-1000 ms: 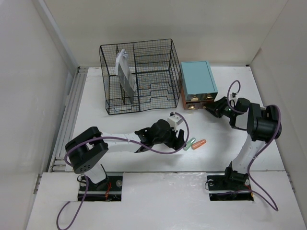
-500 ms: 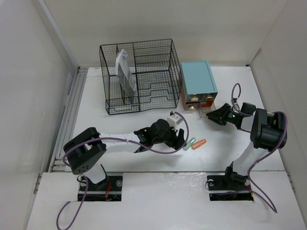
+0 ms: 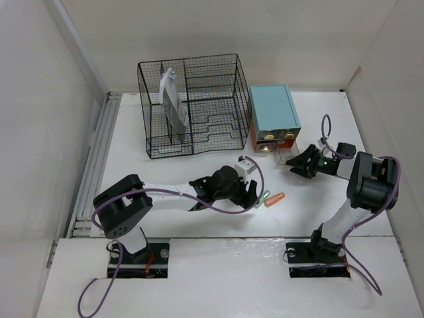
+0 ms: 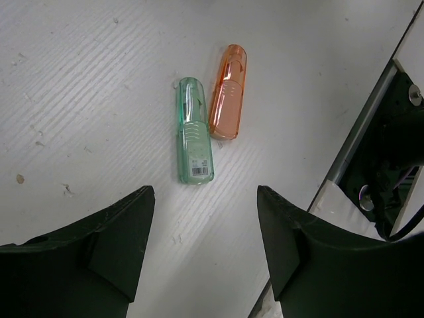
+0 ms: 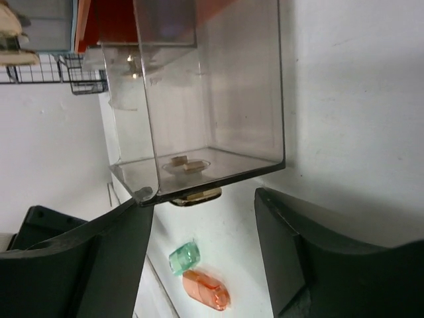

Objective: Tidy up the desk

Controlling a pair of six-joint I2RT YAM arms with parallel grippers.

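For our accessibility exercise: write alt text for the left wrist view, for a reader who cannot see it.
A green translucent case and an orange case lie side by side on the white desk, just ahead of the open left gripper.

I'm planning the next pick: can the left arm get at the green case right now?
Probably yes. The left gripper hangs open just short of the green case, which lies flat on the desk; only the orange case close beside it could crowd a finger.

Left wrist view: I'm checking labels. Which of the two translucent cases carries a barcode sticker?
The green case, left of the orange case; a white barcode label sits near its lower end, the orange shows none.
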